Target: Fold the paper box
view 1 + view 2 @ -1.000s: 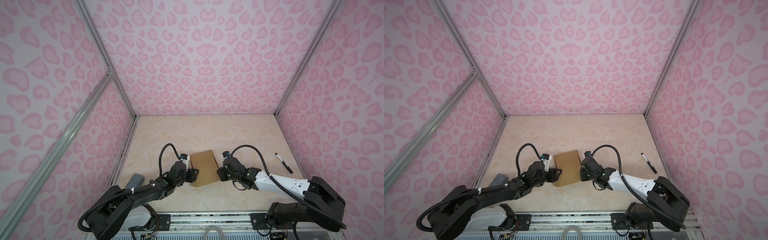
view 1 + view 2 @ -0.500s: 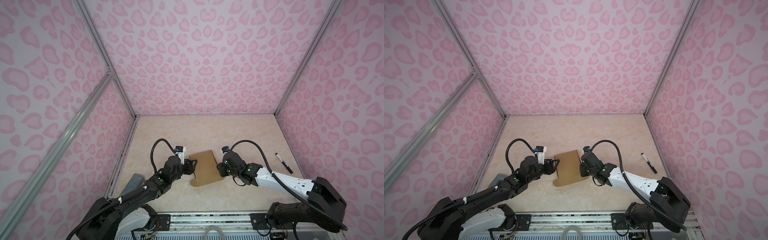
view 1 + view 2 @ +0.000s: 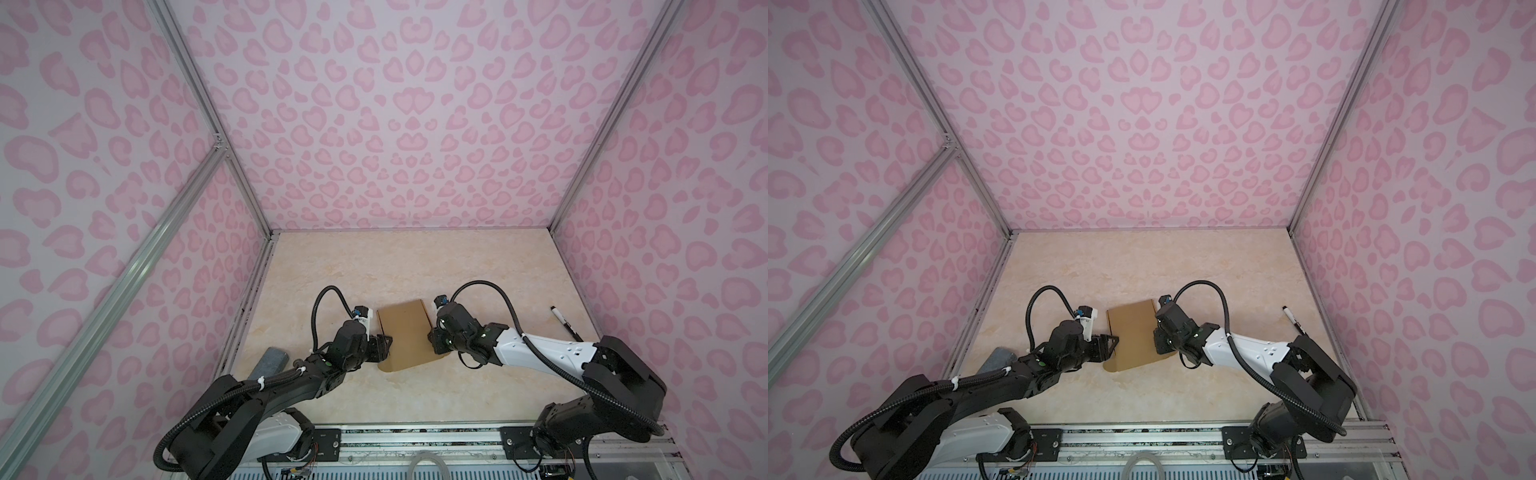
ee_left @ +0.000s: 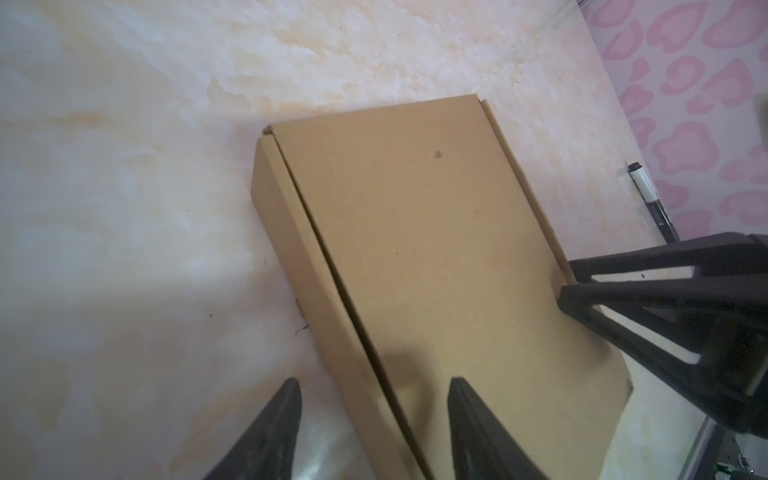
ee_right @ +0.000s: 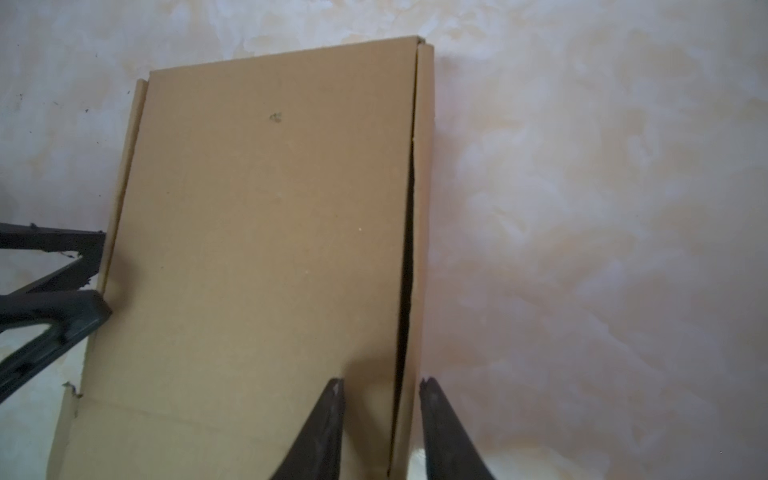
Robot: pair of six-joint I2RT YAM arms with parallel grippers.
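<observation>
1. In a top view, the paper box [image 3: 405, 336] lies closed and flat at the middle front of the counter [image 3: 415, 266], where it lay a second ago. Half a second ago the left gripper [image 3: 385, 345] sat farther back along the box's left edge. It is now at the near part again. The right gripper [image 3: 433, 343] is at the right edge, as before.
2. In a top view, counted: one paper box [image 3: 1133, 336], one black marker [image 3: 1293, 321] by the right wall, one grey block [image 3: 996, 359] by the left wall, and two grippers, left [image 3: 1113, 345] and right [image 3: 1156, 345].
3. Left wrist view: the left gripper [image 4: 374, 386] has its fingers well apart, astride the box's [image 4: 415, 249] left wall. One is over the lid and one over the counter, and they clamp nothing.
4. Right wrist view: the right gripper [image 5: 382, 382] has its fingers partly open, astride the right wall. A dark slit shows between lid and wall. It has no hold on the box [image 5: 270, 249].
</observation>
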